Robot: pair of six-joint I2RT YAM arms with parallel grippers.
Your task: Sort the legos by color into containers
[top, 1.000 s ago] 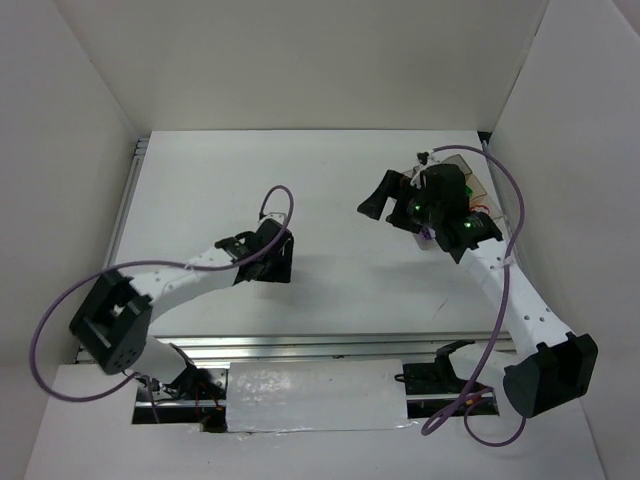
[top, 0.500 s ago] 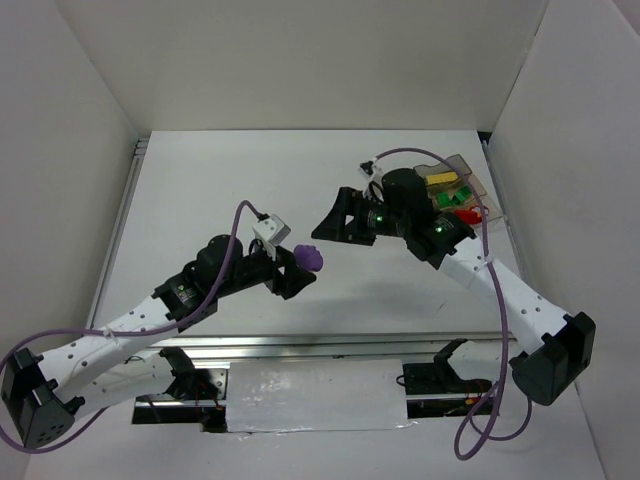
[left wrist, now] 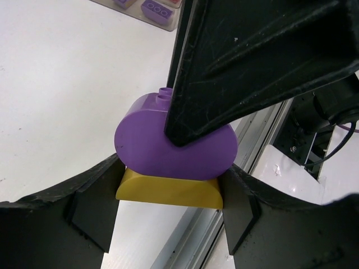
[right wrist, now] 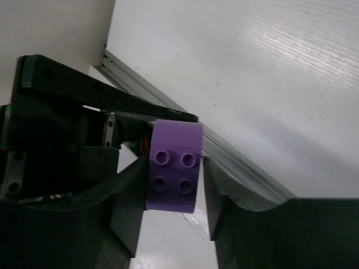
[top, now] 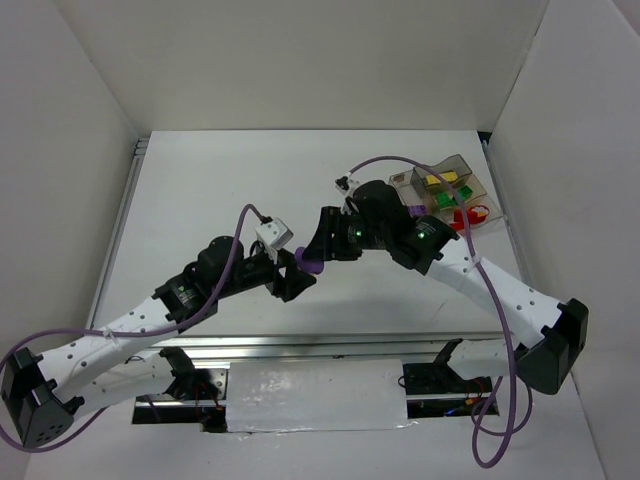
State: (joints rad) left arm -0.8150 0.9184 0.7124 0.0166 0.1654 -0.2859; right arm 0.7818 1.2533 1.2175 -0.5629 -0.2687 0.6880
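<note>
Left hand (top: 296, 270) clamps the yellow brick (left wrist: 168, 191). Right hand (right wrist: 174, 174) pinches the purple brick (left wrist: 148, 140) stacked on it. Pull straight apart, without twisting.

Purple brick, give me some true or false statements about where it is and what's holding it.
1. The purple brick sits stacked on a yellow brick. True.
2. The left gripper is empty. False: its fingers clamp the yellow brick from both sides.
3. The purple brick lies in the tray. False: it is between the two grippers, well apart from the tray.
4. The right gripper has a finger on each side of the purple brick. True.
</note>
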